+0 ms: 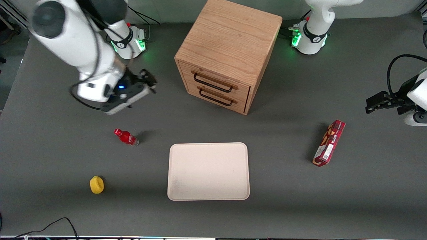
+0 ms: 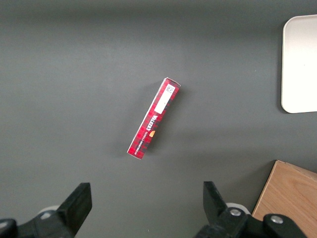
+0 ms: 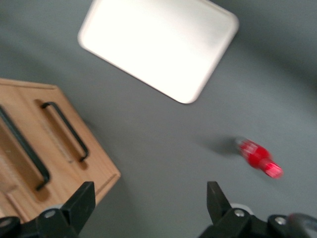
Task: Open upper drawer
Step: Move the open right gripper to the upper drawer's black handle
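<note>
both gripper (image 3: 148, 203) fingers spread wide, apparently empty, beside shut upper drawer (image 1: 213, 81).

The right arm's gripper (image 1: 150, 81) hangs above the table, jaws spread wide apart

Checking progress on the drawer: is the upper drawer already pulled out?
No, the upper drawer sits flush with the lower drawer, and the open hand hovers apart.
</note>
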`<state>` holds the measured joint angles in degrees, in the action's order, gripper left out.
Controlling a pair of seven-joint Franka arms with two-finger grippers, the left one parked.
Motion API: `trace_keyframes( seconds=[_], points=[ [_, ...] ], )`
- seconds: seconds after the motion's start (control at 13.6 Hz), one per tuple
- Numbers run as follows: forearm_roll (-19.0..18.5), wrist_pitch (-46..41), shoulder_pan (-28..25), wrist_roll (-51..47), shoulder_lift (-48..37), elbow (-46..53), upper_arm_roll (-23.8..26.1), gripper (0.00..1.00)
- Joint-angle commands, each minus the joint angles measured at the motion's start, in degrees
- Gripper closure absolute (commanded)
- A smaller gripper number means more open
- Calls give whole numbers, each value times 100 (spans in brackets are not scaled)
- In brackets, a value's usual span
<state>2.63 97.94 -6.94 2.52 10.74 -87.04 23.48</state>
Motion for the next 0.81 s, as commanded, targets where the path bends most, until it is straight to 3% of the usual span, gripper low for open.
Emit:
trace_keyframes(
  seconds=[0.0, 0.15, 0.29, 0.74],
  points=[
    [115, 233, -141, 825, 603, 302, 305, 0],
    [106, 374, -159, 1520, 884, 293, 612, 0],
    [-7, 533, -272, 1576, 991, 293, 912, 0],
    [-113, 639, -756, 1813, 1544, 258, 957, 0]
  ],
)
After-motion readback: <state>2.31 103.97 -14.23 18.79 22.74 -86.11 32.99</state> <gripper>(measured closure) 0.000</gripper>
